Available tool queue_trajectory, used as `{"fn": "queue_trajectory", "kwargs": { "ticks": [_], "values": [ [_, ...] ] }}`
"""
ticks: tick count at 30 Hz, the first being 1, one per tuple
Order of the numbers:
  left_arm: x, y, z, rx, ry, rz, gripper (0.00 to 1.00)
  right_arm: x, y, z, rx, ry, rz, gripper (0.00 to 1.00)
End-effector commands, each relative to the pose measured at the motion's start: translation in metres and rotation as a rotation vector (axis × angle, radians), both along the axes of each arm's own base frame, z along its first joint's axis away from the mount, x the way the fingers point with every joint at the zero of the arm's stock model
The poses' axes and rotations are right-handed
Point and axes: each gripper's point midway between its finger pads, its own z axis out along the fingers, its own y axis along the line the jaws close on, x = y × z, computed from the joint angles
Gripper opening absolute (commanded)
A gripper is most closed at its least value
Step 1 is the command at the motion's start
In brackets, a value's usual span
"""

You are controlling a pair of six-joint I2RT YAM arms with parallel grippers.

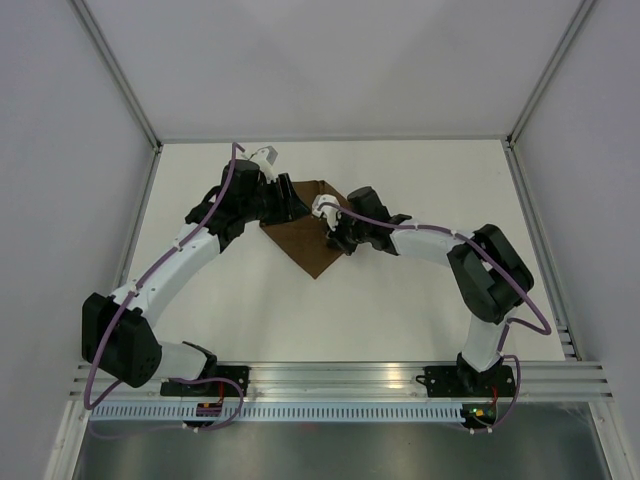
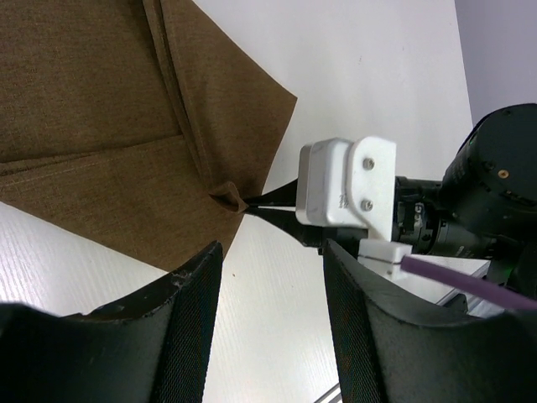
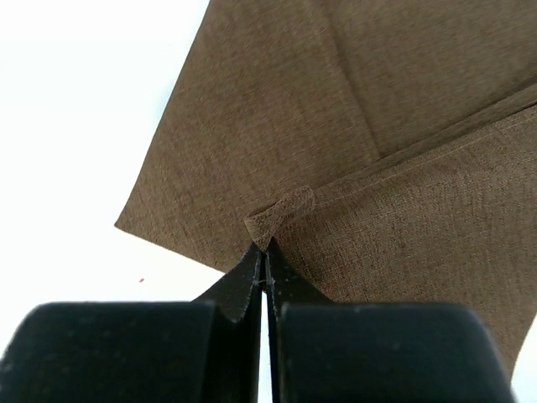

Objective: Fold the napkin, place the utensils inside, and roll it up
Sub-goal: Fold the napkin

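Black fingers of the right gripper [image 3: 264,267] are pinching a folded napkin [image 3: 403,168] corner; the cloth is lying mid-table [image 1: 400,320]. Left gripper [image 2: 270,252] is hovering spread, empty. Folding is seemingly under way; utensils aren't showing, rolling not yet begun.

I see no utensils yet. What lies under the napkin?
The napkin lies in folded layers on the table; its visible surface is bare, and anything beneath is covered. The right gripper pinches one corner.
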Motion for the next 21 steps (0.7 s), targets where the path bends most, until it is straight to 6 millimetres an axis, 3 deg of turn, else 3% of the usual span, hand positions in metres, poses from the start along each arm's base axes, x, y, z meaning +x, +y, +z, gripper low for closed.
{"fn": "queue_trajectory", "kwargs": {
  "ticks": [1,12,18,21],
  "values": [
    [-0.001,0.005,0.009,-0.022,-0.01,0.035,0.57,-0.004,0.009,0.014,0.02,-0.066,0.053,0.01],
    [-0.002,0.005,0.004,-0.018,-0.001,0.029,0.6,-0.016,0.02,0.003,0.001,-0.051,0.09,0.05],
    [-0.004,0.006,0.013,-0.022,-0.024,0.029,0.61,-0.025,0.031,0.003,0.01,-0.015,0.121,0.24],
    [-0.004,0.01,0.022,-0.027,-0.043,0.038,0.62,-0.03,0.033,0.0,0.012,0.004,0.136,0.26]
  ]
}}
